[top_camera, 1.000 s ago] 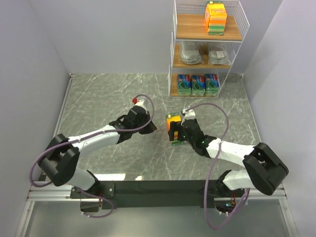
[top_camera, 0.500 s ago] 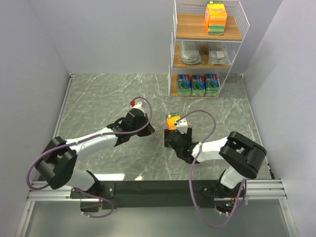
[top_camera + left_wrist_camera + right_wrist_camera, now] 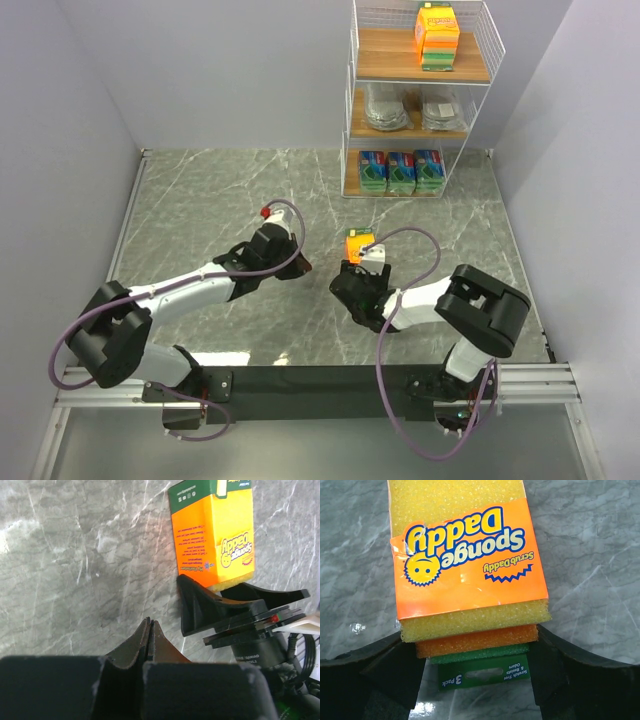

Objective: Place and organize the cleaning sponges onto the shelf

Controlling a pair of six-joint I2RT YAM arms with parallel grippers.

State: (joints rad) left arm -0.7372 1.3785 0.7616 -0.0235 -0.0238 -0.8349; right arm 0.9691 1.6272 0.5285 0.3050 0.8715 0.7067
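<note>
The shelf [image 3: 385, 62] stands at the back right. Its top board holds one orange sponge pack [image 3: 437, 35], the middle board two silvery grey packs [image 3: 385, 108], the bottom board three blue-and-green packs [image 3: 400, 171]. My right gripper [image 3: 358, 265] is shut on a second orange pack [image 3: 356, 243] over the table's middle. In the right wrist view the gripper [image 3: 477, 667] has its fingers [image 3: 385, 672] against the sides of the pack [image 3: 465, 565] at its green card end. My left gripper [image 3: 297, 263] is shut and empty, just left of it. In the left wrist view its tips [image 3: 150, 623] are pressed together beside the pack [image 3: 212, 535].
The table is grey marble [image 3: 200, 200], with pale walls on three sides. A purple cable [image 3: 420, 245] loops above the right arm. The black base rail [image 3: 320, 380] runs along the near edge.
My right arm has folded back, its elbow swinging left. The orange pack in it has shifted slightly to the right. My left gripper has drifted a little nearer and leftward, still shut.
</note>
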